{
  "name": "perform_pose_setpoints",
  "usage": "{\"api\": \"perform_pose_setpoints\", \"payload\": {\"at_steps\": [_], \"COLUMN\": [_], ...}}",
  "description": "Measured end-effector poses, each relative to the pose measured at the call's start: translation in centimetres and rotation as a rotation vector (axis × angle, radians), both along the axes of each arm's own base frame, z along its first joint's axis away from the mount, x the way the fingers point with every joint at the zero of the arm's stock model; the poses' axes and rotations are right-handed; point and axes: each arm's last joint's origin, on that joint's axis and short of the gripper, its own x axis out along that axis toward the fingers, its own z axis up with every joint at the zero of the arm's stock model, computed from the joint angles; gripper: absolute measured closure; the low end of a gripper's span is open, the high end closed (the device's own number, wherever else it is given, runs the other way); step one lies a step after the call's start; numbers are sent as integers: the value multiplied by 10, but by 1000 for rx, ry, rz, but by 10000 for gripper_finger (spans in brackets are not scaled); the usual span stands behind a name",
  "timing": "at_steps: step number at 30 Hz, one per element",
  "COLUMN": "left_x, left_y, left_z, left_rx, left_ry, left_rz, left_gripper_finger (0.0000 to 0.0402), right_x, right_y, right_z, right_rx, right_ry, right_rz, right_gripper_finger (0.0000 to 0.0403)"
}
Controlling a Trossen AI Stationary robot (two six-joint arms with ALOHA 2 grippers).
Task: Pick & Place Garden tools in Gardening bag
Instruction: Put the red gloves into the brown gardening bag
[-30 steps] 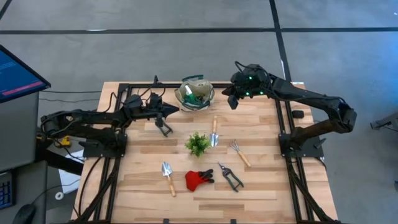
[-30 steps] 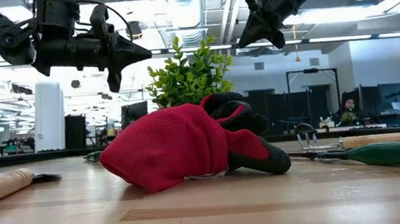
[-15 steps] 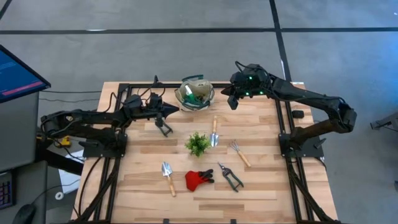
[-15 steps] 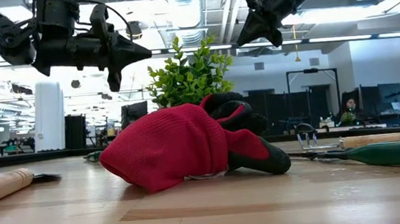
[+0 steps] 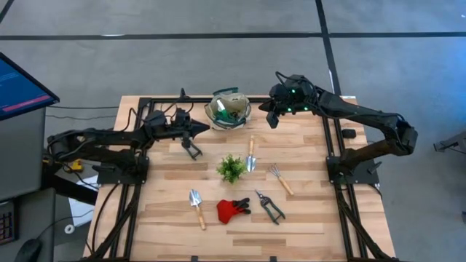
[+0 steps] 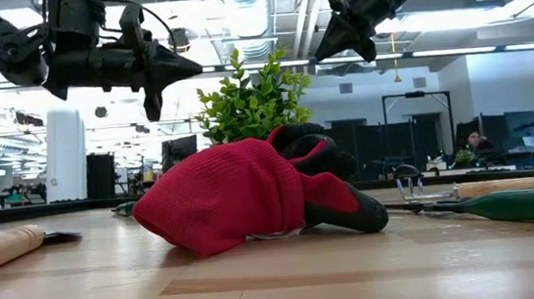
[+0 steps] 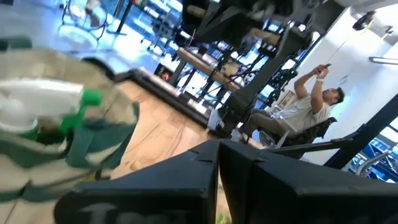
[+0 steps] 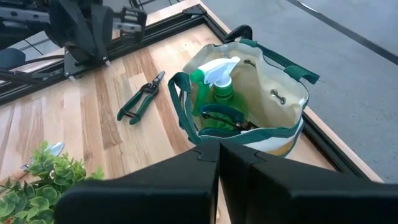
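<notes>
Both sets of fingers are pressed closed and hold nothing. The left gripper (image 5: 204, 127) hangs above the desk (image 5: 306, 218) just at the bag's nine o'clock; the right gripper (image 5: 271, 121) hovers at its three o'clock. The gardening bag (image 5: 228, 110), at the desk's twelve o'clock edge, already holds the green spray bottle (image 8: 217, 81). Outward lie loose shears (image 5: 190, 151), two trowels (image 5: 250, 154) (image 5: 196, 206), a rake (image 5: 279, 177), red gloves (image 5: 232, 209), pruning shears (image 5: 269, 207) and a plant (image 5: 231, 167). This looks like a pause between placements; next, one arm would need to open its fingers and descend onto a remaining tool.
</notes>
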Motion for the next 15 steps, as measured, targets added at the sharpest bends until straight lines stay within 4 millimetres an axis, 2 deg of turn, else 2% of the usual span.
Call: {"api": "perform_pose_setpoints", "payload": {"at_steps": [7, 15], "left_x": [-7, -21], "left_y": [-4, -9], "left_z": [24, 36], "left_rx": [66, 83], "left_ry": [-34, 176], "left_rz": [3, 51], "left_gripper_finger": [400, 400], "right_x": [0, 0], "right_y": [0, 0], "right_z": [0, 0], "right_rx": [0, -1], "right_ry": [1, 1], "right_rz": [-1, -2], "right_gripper_finger": [403, 403]}}
